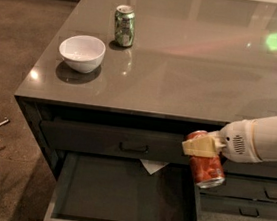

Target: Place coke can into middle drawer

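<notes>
My gripper comes in from the right on a white arm and is shut on the coke can, a red can with silver ends. It holds the can nearly upright, tilted a little, in the air over the right rear corner of the open middle drawer. The drawer is pulled out below the counter, with a dark flat interior and grey side walls. A white piece of paper lies at its back.
A green can and a white bowl stand on the grey counter at the back left. A shut drawer front with a bar handle is above the open drawer. Narrower drawers are at the right. Clutter lies on the floor at left.
</notes>
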Tool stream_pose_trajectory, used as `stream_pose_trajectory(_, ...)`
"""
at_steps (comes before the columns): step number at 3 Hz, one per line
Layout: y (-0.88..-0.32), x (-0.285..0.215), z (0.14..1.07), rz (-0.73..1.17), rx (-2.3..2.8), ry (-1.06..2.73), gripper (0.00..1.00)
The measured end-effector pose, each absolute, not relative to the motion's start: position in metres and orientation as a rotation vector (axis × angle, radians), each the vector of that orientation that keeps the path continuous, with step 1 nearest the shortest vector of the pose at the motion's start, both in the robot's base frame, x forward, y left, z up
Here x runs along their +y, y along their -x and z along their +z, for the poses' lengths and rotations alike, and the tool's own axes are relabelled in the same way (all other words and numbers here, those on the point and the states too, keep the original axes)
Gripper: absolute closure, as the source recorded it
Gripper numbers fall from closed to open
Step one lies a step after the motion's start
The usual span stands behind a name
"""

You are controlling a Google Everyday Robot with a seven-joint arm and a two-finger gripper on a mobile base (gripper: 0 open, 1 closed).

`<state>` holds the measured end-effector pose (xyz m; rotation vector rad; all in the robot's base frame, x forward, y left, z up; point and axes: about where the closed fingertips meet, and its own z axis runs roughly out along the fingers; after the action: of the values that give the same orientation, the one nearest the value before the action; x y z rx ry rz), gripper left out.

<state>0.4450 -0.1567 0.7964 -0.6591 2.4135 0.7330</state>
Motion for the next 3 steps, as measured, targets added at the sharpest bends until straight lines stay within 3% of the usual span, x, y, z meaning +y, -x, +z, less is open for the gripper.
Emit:
stream_pose_trajectory(2,-0.438,-0.128,0.665,1.008,2.46,0.373,1.0)
stream_pose_trajectory(3,-0.442,-0.111,0.604,1.057,2.479,0.253,1.0)
